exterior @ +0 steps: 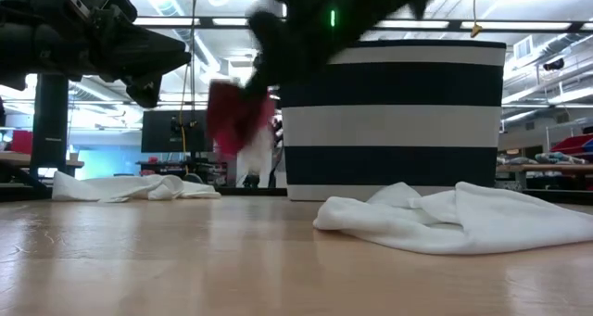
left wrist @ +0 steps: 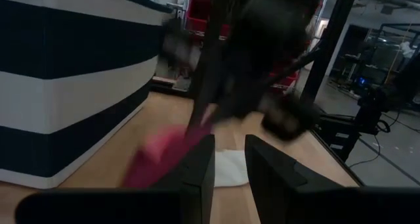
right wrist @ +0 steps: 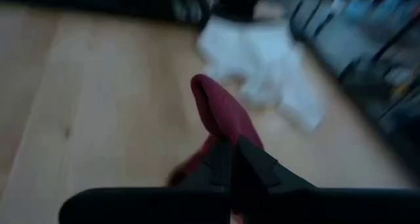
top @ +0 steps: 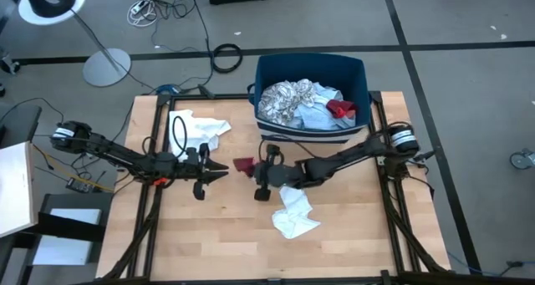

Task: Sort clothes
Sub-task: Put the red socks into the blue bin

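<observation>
One red piece [right wrist: 220, 115] (blurred) hangs pinched in right gripper [right wrist: 233, 159]; left gripper [left wrist: 226, 161] slightly parted, empty.

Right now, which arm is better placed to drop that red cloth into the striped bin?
The right: its claw is shut on the red cloth, lifted off the table. The left claw holds nothing.

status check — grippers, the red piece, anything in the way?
Right gripper shut on red cloth, lifted off the table. Left gripper open, close by, empty. White cloth below right arm; bin behind, path unobstructed.
</observation>
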